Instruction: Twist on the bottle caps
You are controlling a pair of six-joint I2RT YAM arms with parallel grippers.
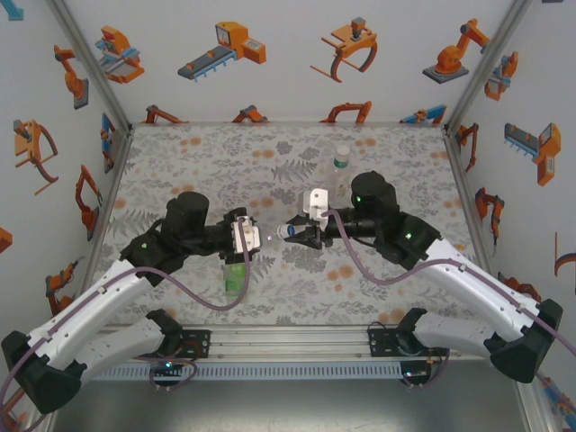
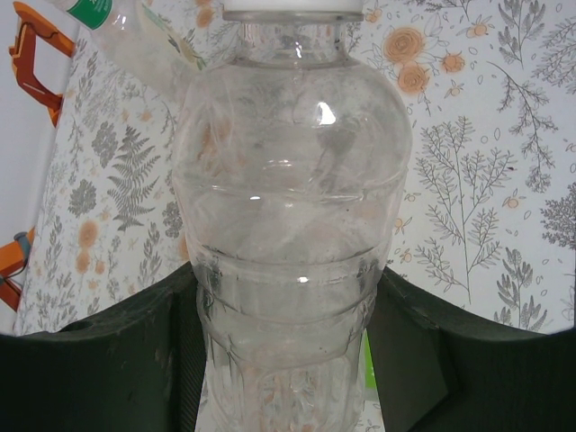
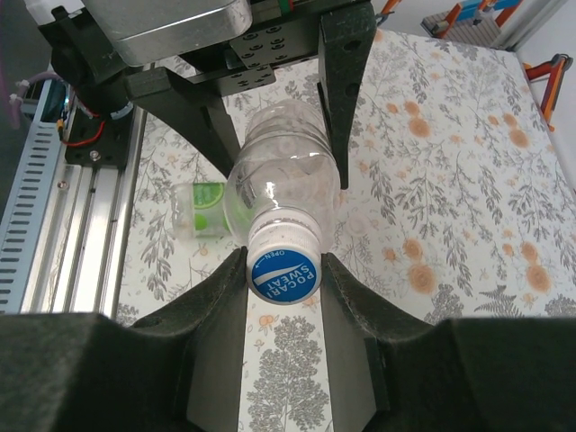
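While the left gripper (image 2: 288, 315) clamps the lower body of the clear bottle (image 2: 292, 180) and holds it on its side above the middle of the worktop (image 1: 405, 180), the right gripper (image 3: 283, 268) meets it neck-on. In the right wrist view its 2 fingers press against opposite sides of the blue-topped cap (image 3: 284, 274), so I read that gripper as closed on the cap. The cap sits squarely on the bottle's neck, with its printed top facing the camera. How far it is threaded down cannot be told, since the skirt hides the threads.

By my judgement this is the twisting step for 1 of the 3 bottles: the cap is seated and gripped, and turning it home is what remains. The tall bottle (image 1: 340, 171) with the green neck band stands near the far edge of the worktop, right of the middle, and a white cap (image 1: 342, 150) appears to sit on top of it. Whether that cap is tight cannot be read. The green bottle (image 1: 236, 274) rests near the near edge, left of the middle, just below the left gripper in the top view. Its mouth is too small and blurred to say whether it is capped, so that 1 may be left to do.
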